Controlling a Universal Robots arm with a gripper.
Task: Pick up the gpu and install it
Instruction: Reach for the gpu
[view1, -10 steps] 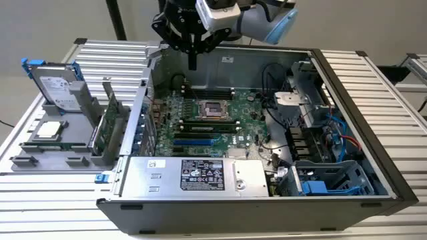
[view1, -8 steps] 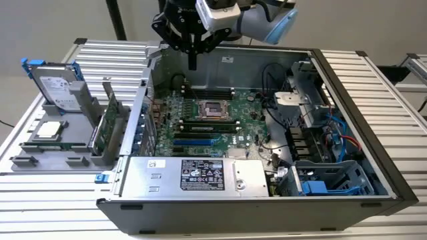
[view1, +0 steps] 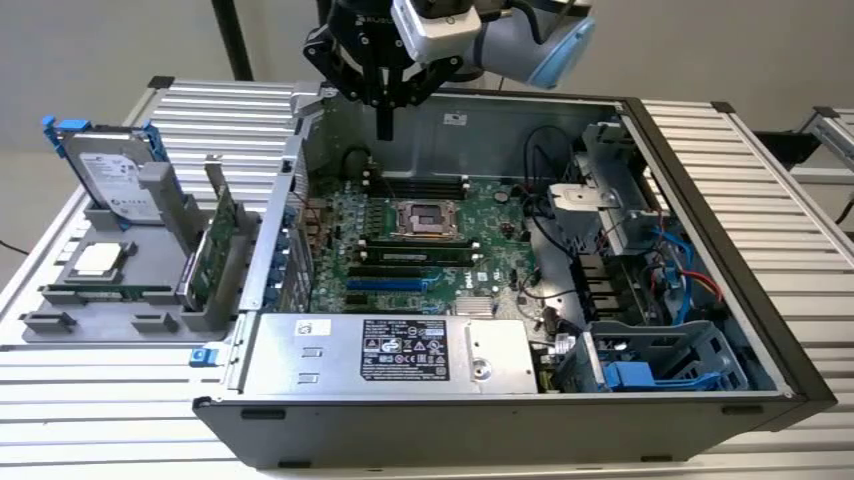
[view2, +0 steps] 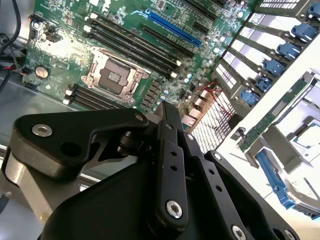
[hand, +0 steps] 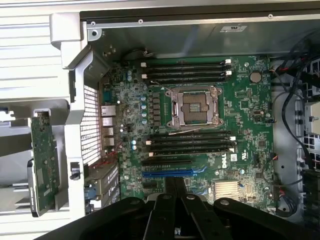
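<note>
We are looking at the gripper (view1: 384, 130) hovering above the open computer case (view1: 534, 430), fingers together and empty, while the gpu (view1: 218, 245) is standing on edge in the grey rack (view1: 147, 318) beside it, likely light, stiff, fragile, best pinched along its top edge.

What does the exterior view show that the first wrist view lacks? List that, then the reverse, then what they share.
Exterior view adds: the hard drive standing in the gray holder, the power supply, and the arm above the shut, empty gripper.

First wrist view adds: the coin cell and the finned heatsink on the motherboard, which I cannot make out in the exterior view.

Shared: the motherboard, its empty processor socket, the gpu standing outside the case, and the gripper above the open case.
</note>
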